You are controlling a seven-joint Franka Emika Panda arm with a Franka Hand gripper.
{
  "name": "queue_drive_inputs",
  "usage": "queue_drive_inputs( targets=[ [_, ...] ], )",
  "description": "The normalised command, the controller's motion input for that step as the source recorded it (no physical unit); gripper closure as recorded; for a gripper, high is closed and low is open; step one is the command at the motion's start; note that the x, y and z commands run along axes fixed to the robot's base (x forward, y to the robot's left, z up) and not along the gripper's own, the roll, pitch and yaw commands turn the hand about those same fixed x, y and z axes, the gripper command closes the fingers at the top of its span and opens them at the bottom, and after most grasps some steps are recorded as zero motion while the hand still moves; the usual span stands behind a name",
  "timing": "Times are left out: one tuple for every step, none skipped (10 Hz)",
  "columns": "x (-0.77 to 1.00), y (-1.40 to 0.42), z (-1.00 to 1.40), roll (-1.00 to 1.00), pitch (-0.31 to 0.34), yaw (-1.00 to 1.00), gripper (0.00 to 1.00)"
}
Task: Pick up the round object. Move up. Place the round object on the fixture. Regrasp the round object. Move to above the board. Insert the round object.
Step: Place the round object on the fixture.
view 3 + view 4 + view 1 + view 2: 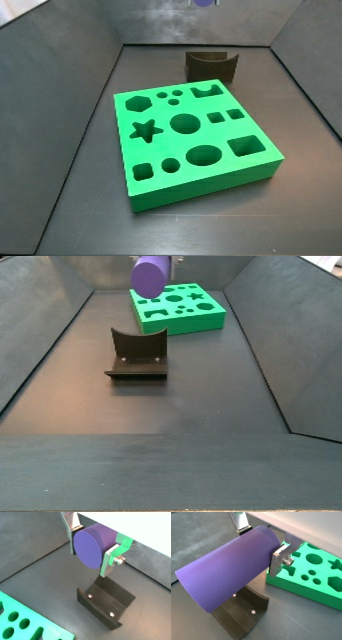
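The gripper pinches the purple cylinder peg between its silver fingers, holding it in the air above the dark notched fixture. The green board lies nearby, apparently apart from the fixture.

Round object smooth matt purple; gripper jaws bare metal.

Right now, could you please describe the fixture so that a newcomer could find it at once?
Start at the big green board; on the dark floor beside it stands the fixture, under the tool holding the purple round object. It is small, dark and notched on top.
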Motion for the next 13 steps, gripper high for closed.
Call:
queue_drive_inputs(
  targets=[
    [0.43,-0.01,0.0,-0.01,0.151,0.04,1.0],
    [0.37,-0.01,0.0,-0.01,0.154,0.04,1.0],
    [0.37,0.37,-0.11,-1.0,0.055,0.05,1.0],
    [0.29,0.35,-0.1,-1.0,0.06,0.04,1.0],
    [0.21,0.26,-0.06,-1.0,0.068,0.02,1.0],
    [0.12,0.14,-0.02,-1.0,0.089,0.01,1.0],
    [0.07,0.1,0.0,-1.0,0.095,0.0,1.0],
    [0.07,0.07,-0.02,-1.0,0.104,-0.01,1.0],
    [0.07,0.06,-0.01,-1.0,0.117,-0.02,1.0],
    [0.08,0.05,0.0,-1.0,0.134,-0.04,1.0],
    [0.08,0.05,-0.01,-1.0,0.147,-0.06,1.0],
    [0.08,0.05,-0.02,-0.93,0.152,-0.1,1.0],
    [0.07,0.05,-0.01,-0.75,0.131,-0.11,1.0]
  ],
)
